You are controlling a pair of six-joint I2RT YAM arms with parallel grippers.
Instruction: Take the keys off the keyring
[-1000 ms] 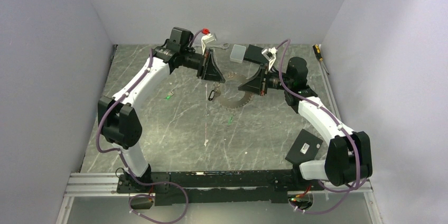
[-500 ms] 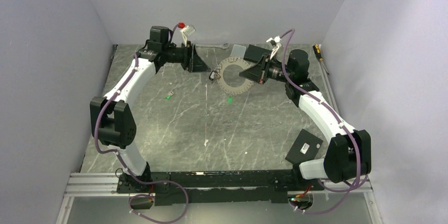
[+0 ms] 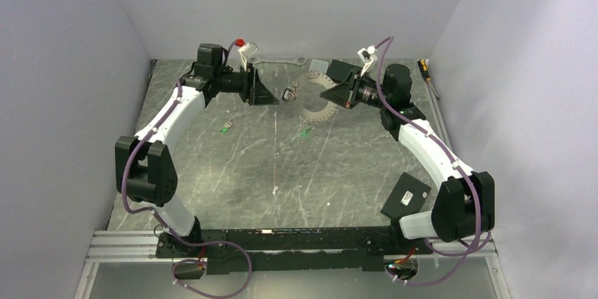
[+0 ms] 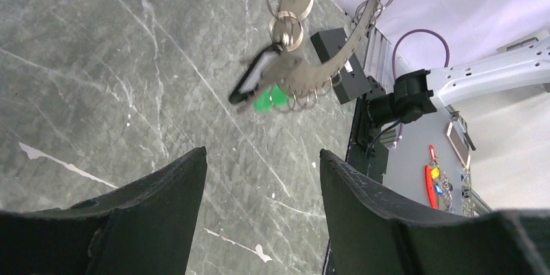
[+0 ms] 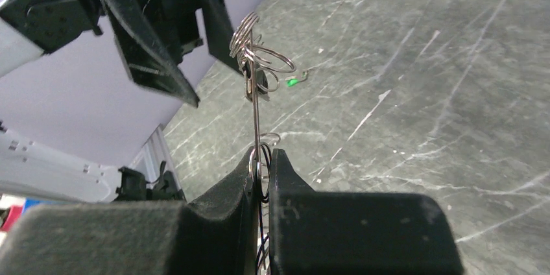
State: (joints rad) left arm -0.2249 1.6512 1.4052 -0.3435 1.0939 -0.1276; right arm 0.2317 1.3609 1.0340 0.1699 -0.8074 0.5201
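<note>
the right tool (image 5: 261, 157) is pressed together, pinching the keyring (image 4: 311, 79) above the counter (image 3: 233, 172); a black-headed key (image 4: 254, 80) hangs from it. the left tool (image 4: 261, 155) is spread, empty, nearby. one green-headed key lies on the counter, another hangs from the keyring.

No writing can be read in any view. In the top view a black box (image 3: 415, 187) lying flat at the right carries a small white label (image 3: 405, 199) — its print is too small to make out. The left wrist view shows the box (image 4: 331, 47) with its pale sticker (image 4: 348, 67) — blurred, no letters or numbers legible. The right wrist view shows no lettering either.
</note>
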